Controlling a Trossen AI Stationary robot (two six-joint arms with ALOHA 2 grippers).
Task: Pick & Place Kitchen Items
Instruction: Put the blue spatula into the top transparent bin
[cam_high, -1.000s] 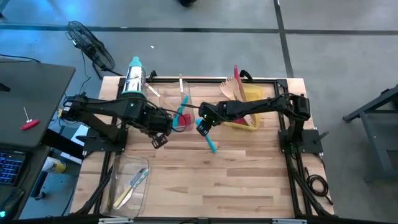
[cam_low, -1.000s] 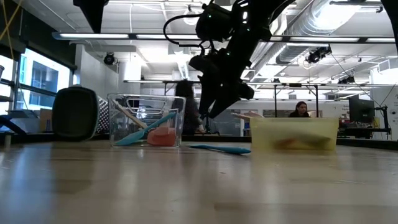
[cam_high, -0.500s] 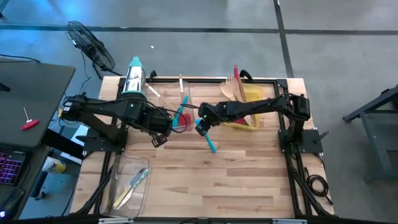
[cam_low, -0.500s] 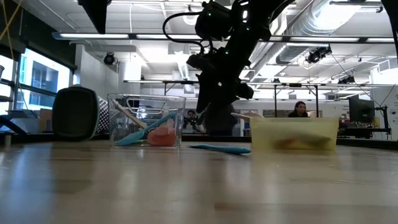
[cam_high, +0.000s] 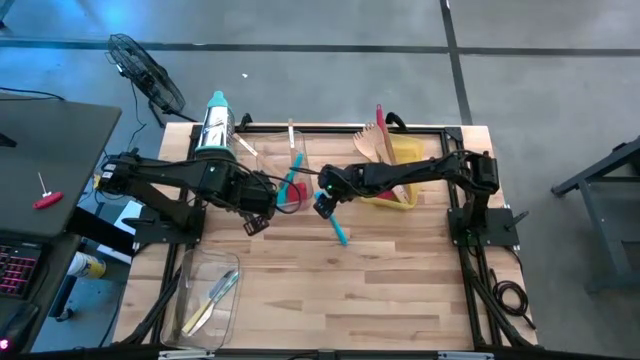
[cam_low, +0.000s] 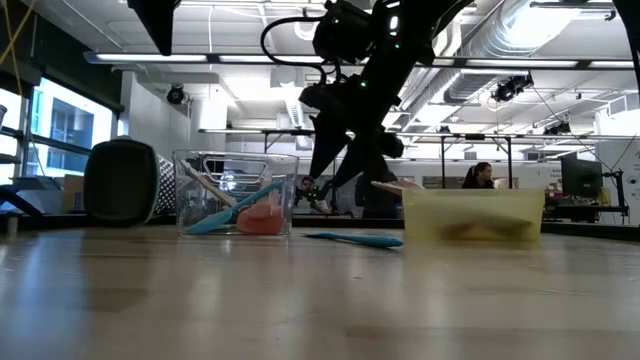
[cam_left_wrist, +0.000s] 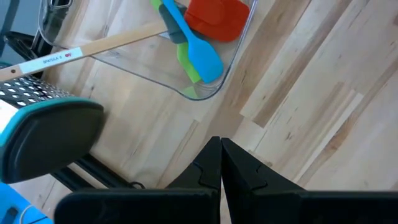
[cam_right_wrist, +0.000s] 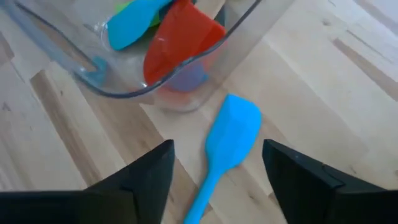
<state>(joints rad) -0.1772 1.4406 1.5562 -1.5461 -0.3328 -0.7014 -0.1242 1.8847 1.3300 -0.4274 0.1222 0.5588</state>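
Your right gripper (cam_right_wrist: 214, 174) is hanging with its jaws spread wide and empty over the blue spatula (cam_right_wrist: 225, 146) — it is lying flat on the table (cam_high: 400, 290) at the middle of the high view, just outside the clear bin (cam_high: 268, 165), so it looks lined up for a grab. Your left gripper (cam_left_wrist: 221, 163) is waiting pinched shut on nothing, just below that bin — out of the way.
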